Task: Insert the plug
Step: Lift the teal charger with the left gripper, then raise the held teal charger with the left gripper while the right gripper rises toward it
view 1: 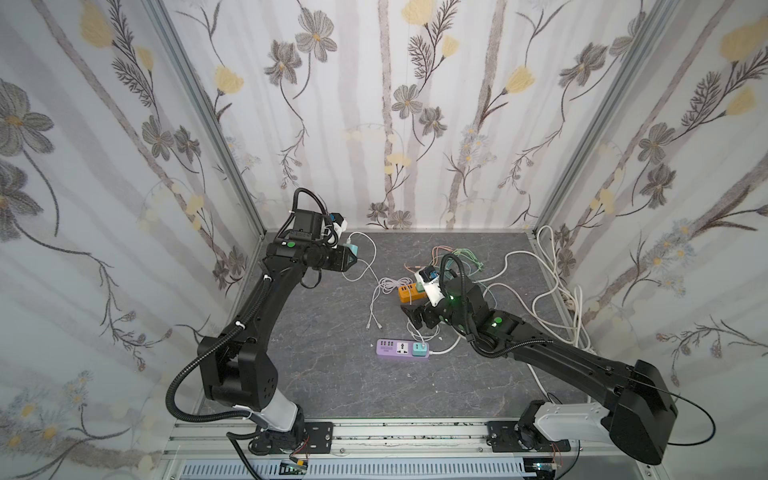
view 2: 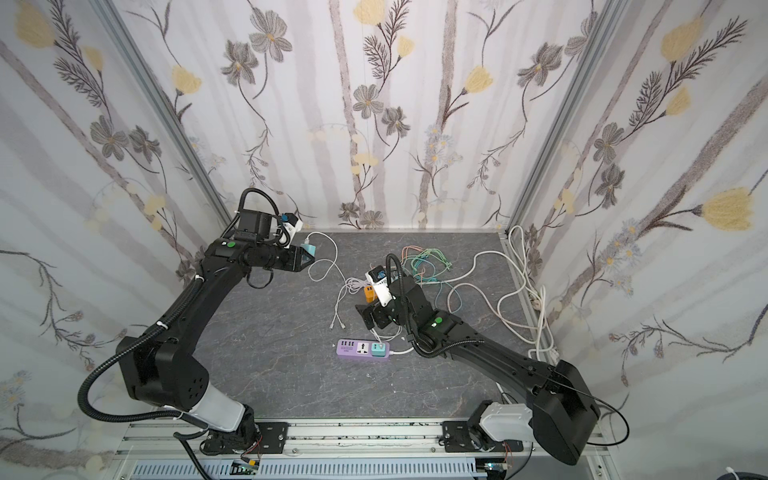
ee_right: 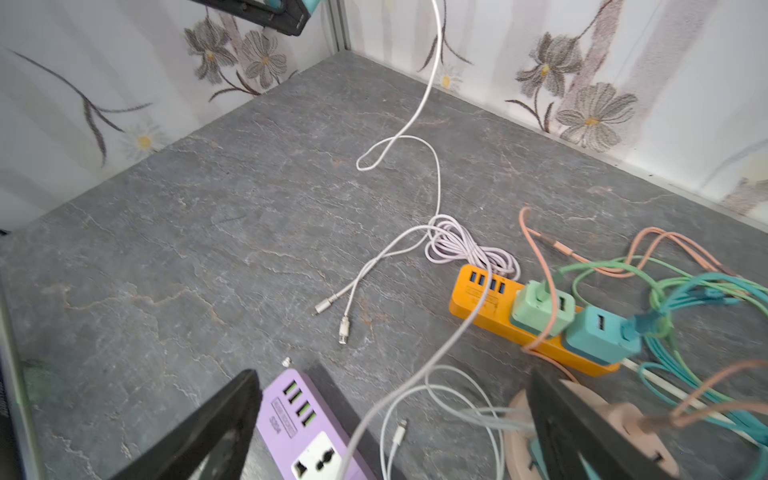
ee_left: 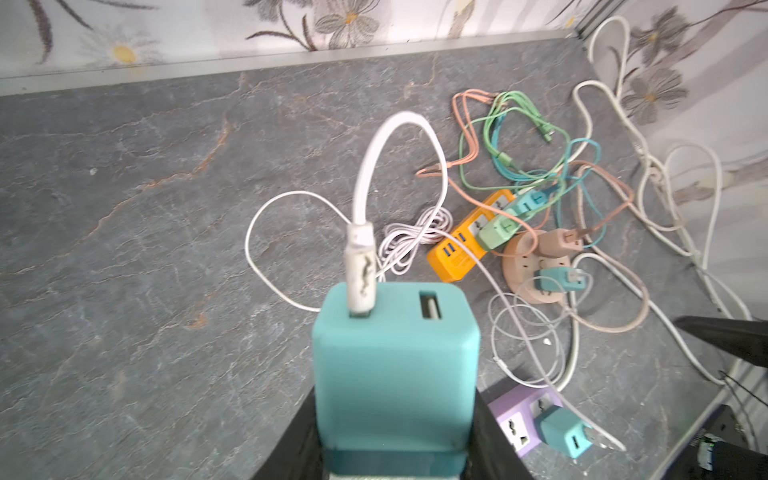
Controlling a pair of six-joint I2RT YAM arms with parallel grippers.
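Note:
A teal plug (ee_left: 395,361) with a white cable (ee_left: 374,166) in one of its two USB ports is clamped between my left gripper's (ee_left: 397,436) black fingers. In both top views that gripper (view 1: 351,254) hangs above the table's far left corner with the plug (view 2: 309,250) at its tip. The purple power strip (view 1: 390,349) lies at mid-table, with a free white socket (ee_right: 320,457) and another teal charger (view 1: 420,350) plugged in. My right gripper (ee_right: 395,415) hovers open just behind the strip (view 2: 353,349), nothing between its fingers.
An orange power strip (ee_right: 490,307) carrying green and teal chargers and a round beige socket (ee_left: 532,270) lie by the right gripper. Coloured cables (view 1: 461,257) tangle behind them. Thick white cords (view 1: 552,282) run along the right wall. Loose white cable ends (ee_right: 343,324) lie mid-table.

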